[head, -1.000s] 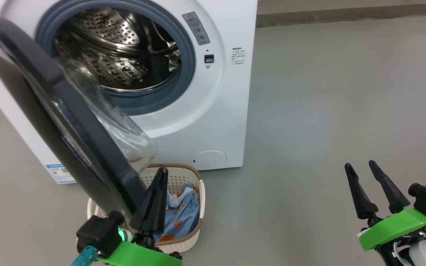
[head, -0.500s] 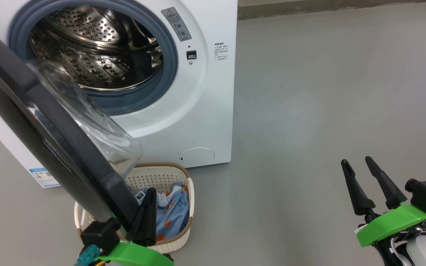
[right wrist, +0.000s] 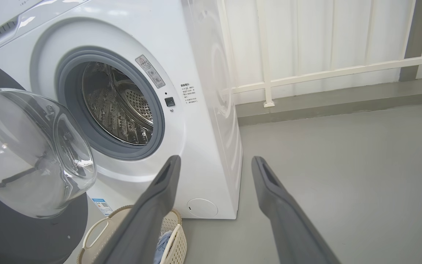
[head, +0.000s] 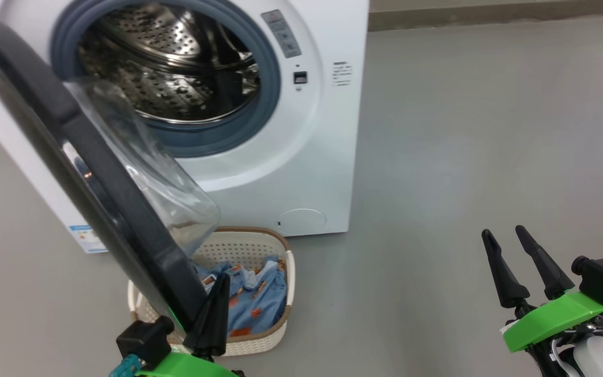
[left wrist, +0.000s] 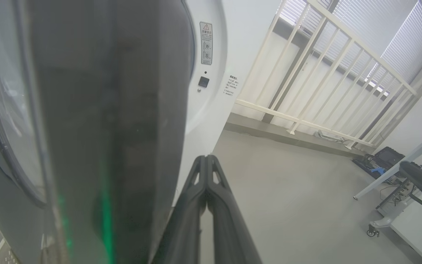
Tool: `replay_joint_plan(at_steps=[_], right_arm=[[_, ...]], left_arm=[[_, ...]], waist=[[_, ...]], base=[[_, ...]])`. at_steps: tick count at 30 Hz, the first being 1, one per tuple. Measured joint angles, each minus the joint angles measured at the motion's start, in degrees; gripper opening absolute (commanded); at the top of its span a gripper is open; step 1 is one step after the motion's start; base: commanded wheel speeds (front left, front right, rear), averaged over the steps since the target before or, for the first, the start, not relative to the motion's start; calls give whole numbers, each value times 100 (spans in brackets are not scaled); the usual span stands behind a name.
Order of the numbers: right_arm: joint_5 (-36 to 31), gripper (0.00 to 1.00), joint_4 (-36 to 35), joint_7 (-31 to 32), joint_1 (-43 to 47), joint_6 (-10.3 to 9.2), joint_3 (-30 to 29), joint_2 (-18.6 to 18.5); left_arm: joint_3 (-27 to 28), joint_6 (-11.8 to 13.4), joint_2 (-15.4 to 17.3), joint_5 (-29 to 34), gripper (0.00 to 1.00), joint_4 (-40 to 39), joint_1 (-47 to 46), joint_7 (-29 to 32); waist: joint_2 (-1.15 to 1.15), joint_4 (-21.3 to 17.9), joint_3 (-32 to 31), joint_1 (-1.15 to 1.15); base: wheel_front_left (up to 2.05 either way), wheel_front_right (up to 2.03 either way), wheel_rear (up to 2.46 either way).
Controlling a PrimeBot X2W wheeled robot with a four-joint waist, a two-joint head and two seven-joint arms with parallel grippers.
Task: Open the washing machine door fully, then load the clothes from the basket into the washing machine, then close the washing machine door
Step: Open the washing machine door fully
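One round glossy-rimmed door [head: 144, 235] | perforated steel drum [head: 176, 78] | cream perforated basket [head: 238, 248]

"Hisense" brand mark on the washing machine [right wrist: 196, 146]

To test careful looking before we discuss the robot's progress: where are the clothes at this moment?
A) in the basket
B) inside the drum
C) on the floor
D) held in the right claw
A: the clothes lie in the basket, the drum shows bare steel, and the right claw is open, holding nothing.
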Motion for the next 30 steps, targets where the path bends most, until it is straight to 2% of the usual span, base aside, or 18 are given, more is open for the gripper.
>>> replay_joint_plan(at_steps=[10,22,30], right_arm=[[1,100,36,0,7,0,-19,52],[-1,100,41,0,40,0,-140,172],[-2,100,38,0,69,0,-167,189]], left_arm=[[32,24,60,33,0,-163,169,1],[428,361,450,-1,0,-410,386,107],[680,644,722,-100,0,-512,383,528]], waist=[[0,537,-57,0],[0,1237,-149,0],[0,1605,-188,0]], base=[[0,0,0],[0,0,0],[0,0,0]])
